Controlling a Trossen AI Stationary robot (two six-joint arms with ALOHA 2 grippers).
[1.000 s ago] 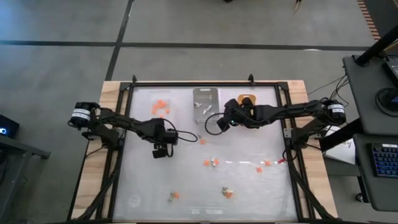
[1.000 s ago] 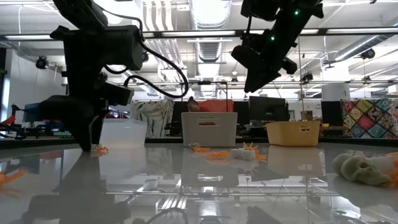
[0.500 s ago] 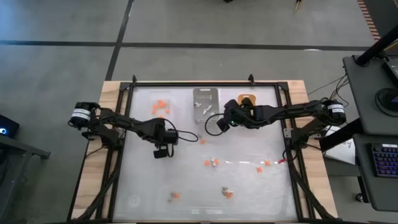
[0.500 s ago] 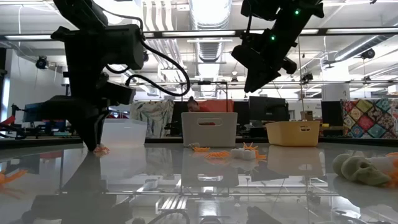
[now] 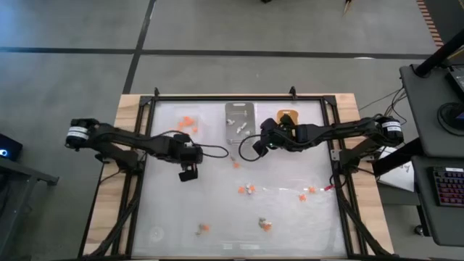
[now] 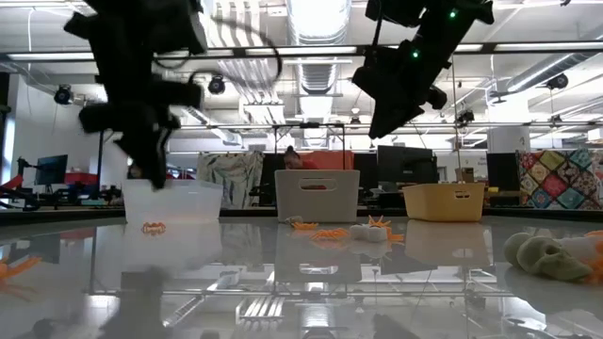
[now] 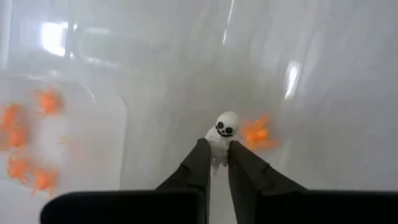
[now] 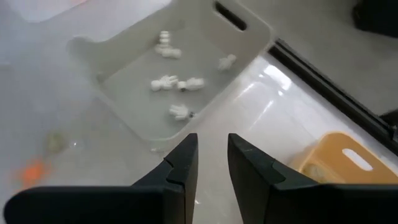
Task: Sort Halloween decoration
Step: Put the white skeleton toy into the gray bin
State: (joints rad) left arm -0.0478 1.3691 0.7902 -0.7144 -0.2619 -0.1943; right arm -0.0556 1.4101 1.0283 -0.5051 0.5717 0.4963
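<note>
One trinket is now off the table: the left gripper [image 7: 216, 163] has lifted clear, fingers pinched on a white ghost figure [image 7: 222, 132], near the clear tray [image 5: 187, 125] of orange pieces (wrong bin for white). Grey tray [image 5: 240, 118] suits it. Right gripper [image 8: 210, 155] hovers just beside that tray, fingers narrowly apart, empty.

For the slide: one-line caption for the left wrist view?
Left gripper pinches a white ghost trinket above the table, an orange trinket just beyond it.
</note>
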